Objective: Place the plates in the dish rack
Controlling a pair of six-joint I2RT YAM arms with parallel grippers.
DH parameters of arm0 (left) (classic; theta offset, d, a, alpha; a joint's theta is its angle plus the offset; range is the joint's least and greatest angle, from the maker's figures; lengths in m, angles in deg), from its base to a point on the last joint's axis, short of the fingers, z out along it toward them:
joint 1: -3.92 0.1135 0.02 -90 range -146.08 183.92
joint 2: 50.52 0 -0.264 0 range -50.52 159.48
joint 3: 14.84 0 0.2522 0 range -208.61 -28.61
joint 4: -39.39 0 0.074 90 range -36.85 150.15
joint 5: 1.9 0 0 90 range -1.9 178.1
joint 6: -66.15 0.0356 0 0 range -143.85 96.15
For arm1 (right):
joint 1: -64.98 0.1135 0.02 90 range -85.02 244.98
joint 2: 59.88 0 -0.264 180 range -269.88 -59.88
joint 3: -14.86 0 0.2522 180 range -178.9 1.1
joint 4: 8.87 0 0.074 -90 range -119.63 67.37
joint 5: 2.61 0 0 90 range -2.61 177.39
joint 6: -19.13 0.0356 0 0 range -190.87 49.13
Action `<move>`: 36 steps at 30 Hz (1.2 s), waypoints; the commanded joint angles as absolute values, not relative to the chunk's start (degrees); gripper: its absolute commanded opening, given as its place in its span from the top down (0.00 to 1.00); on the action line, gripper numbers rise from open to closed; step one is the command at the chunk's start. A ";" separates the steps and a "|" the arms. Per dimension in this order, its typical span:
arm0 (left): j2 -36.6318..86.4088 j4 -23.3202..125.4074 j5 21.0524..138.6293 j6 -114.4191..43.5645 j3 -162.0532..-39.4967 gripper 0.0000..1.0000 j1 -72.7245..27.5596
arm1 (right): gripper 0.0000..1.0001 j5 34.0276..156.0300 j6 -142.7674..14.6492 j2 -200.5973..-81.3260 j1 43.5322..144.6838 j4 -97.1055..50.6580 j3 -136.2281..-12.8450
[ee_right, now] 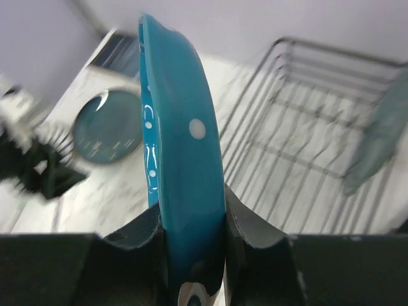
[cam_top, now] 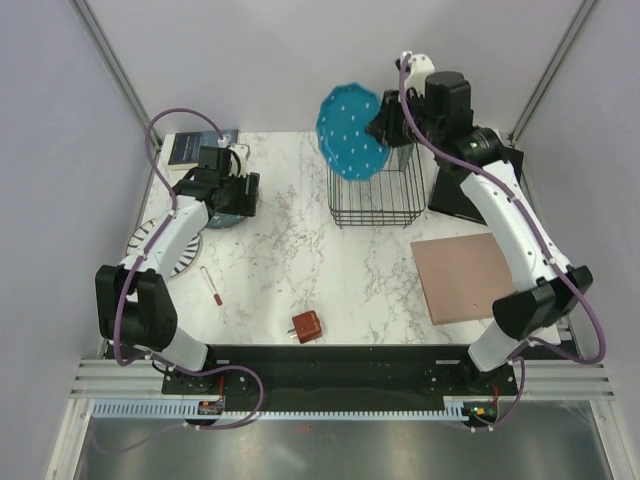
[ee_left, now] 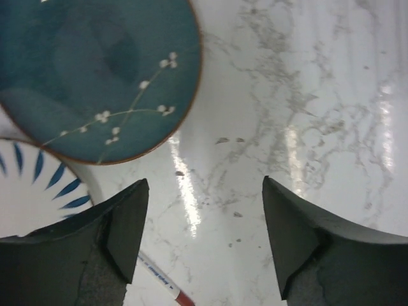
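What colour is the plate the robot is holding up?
Bright blue with white dots. The plate shows best in the top view.

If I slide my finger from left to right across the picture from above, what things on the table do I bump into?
striped plate → pen → little brown block → black wire dish rack → pink board
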State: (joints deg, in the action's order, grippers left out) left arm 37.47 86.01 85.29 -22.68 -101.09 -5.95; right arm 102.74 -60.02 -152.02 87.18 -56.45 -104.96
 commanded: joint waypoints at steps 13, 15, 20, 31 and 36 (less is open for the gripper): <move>32.98 82.85 117.28 -24.64 -95.23 0.00 -6.01 | 1.00 43.98 -70.43 -180.64 90.64 -38.99 -134.43; 32.98 82.85 116.14 -24.73 -94.70 0.01 -6.01 | 1.00 43.71 -72.62 -182.13 90.56 -37.93 -135.39; 33.50 82.85 112.71 -25.60 -94.52 0.03 -6.01 | 1.00 41.51 -77.98 -184.42 90.91 -33.53 -136.10; 35.26 83.29 111.74 -26.04 -95.23 0.04 -6.01 | 1.00 39.31 -82.91 -188.02 91.00 -31.33 -134.08; 35.53 83.38 111.66 -26.04 -95.14 0.04 -6.01 | 1.00 39.31 -84.05 -189.17 91.00 -30.80 -133.73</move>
